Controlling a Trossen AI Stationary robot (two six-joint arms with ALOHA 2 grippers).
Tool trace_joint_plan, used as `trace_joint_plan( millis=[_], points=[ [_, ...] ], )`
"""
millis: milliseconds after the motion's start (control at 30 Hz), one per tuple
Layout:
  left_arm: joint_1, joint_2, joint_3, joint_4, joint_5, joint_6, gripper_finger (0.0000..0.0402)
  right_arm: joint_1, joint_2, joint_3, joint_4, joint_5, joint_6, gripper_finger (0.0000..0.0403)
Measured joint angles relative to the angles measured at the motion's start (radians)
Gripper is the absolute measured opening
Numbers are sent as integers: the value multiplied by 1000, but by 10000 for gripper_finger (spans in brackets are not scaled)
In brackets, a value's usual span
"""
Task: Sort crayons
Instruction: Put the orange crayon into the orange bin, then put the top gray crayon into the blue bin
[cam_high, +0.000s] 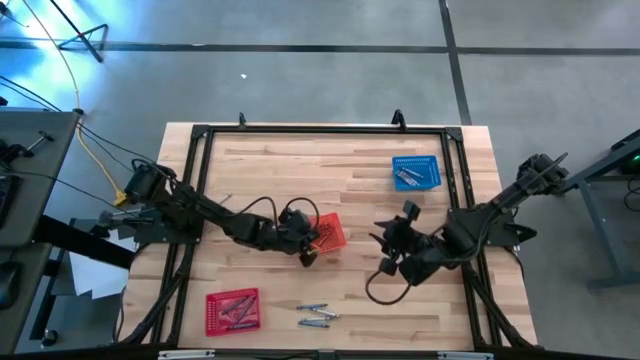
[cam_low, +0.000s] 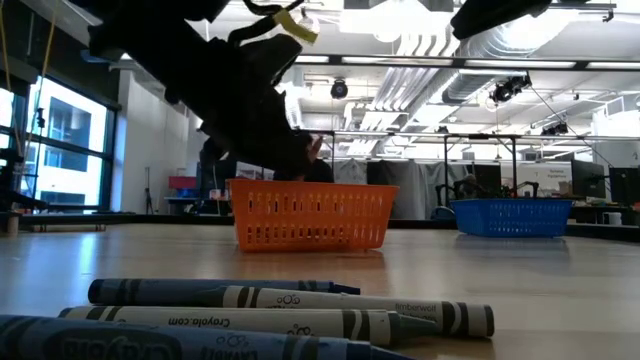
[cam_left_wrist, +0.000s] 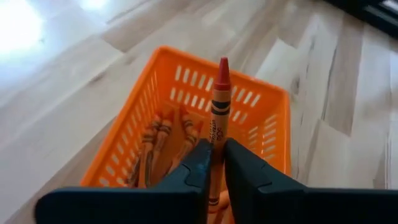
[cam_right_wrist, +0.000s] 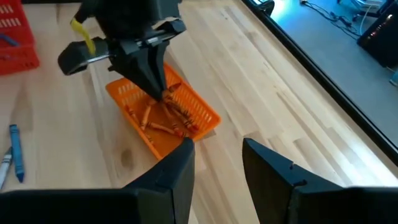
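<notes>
From above: my left pincer (cam_high: 308, 240) hangs over the orange basket (cam_high: 330, 232) at mid-table, while my right pincer (cam_high: 392, 243) waits just beside it toward the right edge; a blue basket (cam_high: 415, 171) at the far right holds a few crayons, a red basket (cam_high: 232, 310) at the near left holds several more, and loose blue-grey crayons (cam_high: 317, 314) lie on the bare wood beside it.

From table height: those loose crayons (cam_low: 290, 310) lie stacked side by side in the foreground; behind them stand the orange basket (cam_low: 312, 214), my left arm dipping into it from above, and the blue basket (cam_low: 512, 217) farther right; their contents are hidden by the mesh walls.

From my left wrist: my fingers (cam_left_wrist: 193, 171) stand almost closed on an orange crayon (cam_left_wrist: 219, 118), gripping its lower half; it points upright, red tip uppermost, above the orange basket (cam_left_wrist: 261, 106), where several orange crayons (cam_left_wrist: 163, 140) lie along the floor.

From my right wrist: my right fingers (cam_right_wrist: 180, 165) stand apart with nothing between them; beyond, my left pincer (cam_right_wrist: 158, 90) reaches down into the orange basket (cam_right_wrist: 202, 115), its tips low among the orange crayons (cam_right_wrist: 163, 121) heaped inside; the red basket (cam_right_wrist: 15, 40) shows at the corner, and a blue and a whitish-grey crayon lie on the wood.
</notes>
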Motion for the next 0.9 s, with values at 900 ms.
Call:
trace_joint_plan(
  millis=[900],
  points=[
    [26, -477, 1, -999, -13, -212, 83, 19, 0, 0, -11, -48, 19, 129]
  ],
)
